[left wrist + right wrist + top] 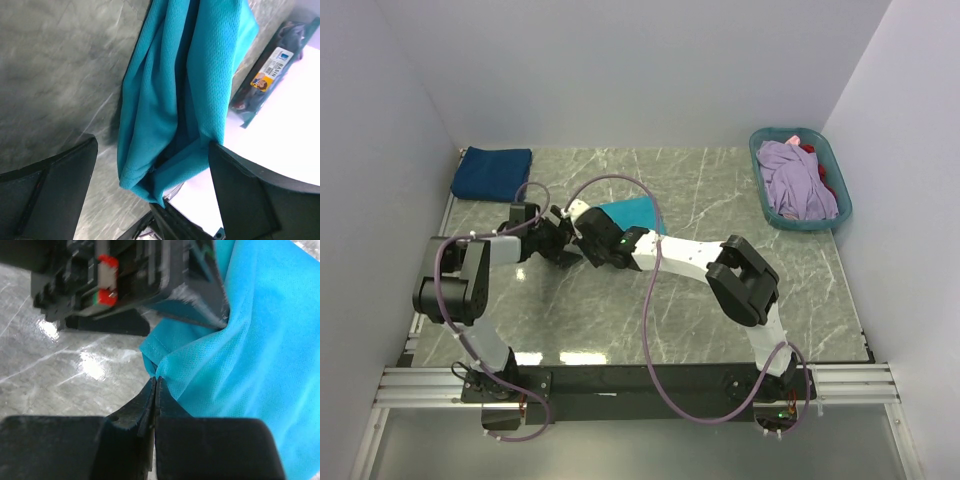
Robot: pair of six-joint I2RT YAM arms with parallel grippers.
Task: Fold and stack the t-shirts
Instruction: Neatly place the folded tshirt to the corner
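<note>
Navy cloth, the one t-shirt already folded, lay at the far left corner of the tabletop as the start of a stack. Just right of it, toward the tabletop's middle, the left gripper stood with its jaws spread wide, the bunched teal t-shirt passing between them but not clamped. The right gripper, fully closed, appeared to pinch that shirt's hem. The teal shirt looked mostly flat and neat-edged away from the grippers, so its fold was well along. At the far right corner, the plastic laundry basket held a lavender t-shirt with a red one beneath. By my reading, one shirt was done, one was in hand, and two were waiting.
</note>
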